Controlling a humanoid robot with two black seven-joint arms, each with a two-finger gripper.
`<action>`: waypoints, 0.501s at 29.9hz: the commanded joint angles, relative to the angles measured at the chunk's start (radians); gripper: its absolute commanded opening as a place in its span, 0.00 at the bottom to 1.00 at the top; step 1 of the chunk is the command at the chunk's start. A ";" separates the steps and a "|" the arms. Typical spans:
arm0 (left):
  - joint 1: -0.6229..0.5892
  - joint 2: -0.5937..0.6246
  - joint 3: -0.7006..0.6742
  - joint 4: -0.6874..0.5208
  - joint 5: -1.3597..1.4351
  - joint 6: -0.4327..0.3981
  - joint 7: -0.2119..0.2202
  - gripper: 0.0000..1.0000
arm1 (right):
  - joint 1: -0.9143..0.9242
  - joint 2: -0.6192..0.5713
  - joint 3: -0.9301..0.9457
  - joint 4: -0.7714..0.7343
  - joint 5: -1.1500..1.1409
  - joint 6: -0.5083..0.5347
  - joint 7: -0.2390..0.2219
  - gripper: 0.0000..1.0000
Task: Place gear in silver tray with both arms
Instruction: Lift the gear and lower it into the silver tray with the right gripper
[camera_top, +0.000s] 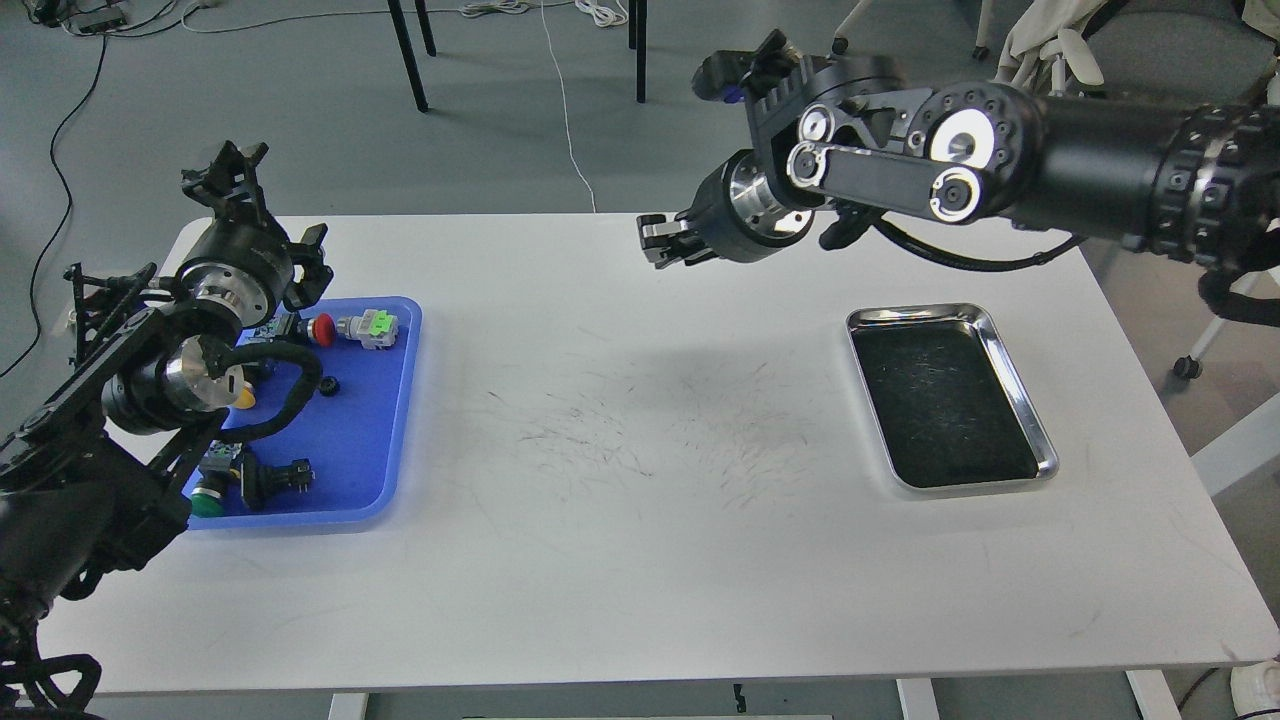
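Note:
The silver tray (945, 400) lies on the right side of the white table (620, 540), with nothing in it. A small black ring-shaped part (328, 385), probably the gear, lies in the blue tray (370, 445) at the left. My left gripper (226, 168) points up and away above the blue tray's far edge, with its fingers apart and nothing in it. My right gripper (662, 240) is raised high over the table's far middle and points left. It is seen large and dark, and nothing shows in it.
The blue tray also holds a red-capped button (322, 330), a grey-green connector (370, 328), a yellow part (241, 399), a green button (205, 503) and a black switch (280, 477). Chairs (1140, 110) stand beyond the table's far right corner.

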 joint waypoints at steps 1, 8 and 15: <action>0.000 0.001 0.000 0.000 -0.001 0.000 0.000 0.98 | -0.011 -0.162 0.004 0.027 -0.127 -0.022 0.006 0.02; -0.001 -0.019 0.004 0.000 0.001 0.001 0.000 0.98 | -0.132 -0.371 0.004 0.113 -0.346 -0.193 0.021 0.02; -0.001 -0.025 0.014 0.000 0.010 0.011 0.000 0.98 | -0.328 -0.402 0.010 0.128 -0.402 -0.322 0.061 0.02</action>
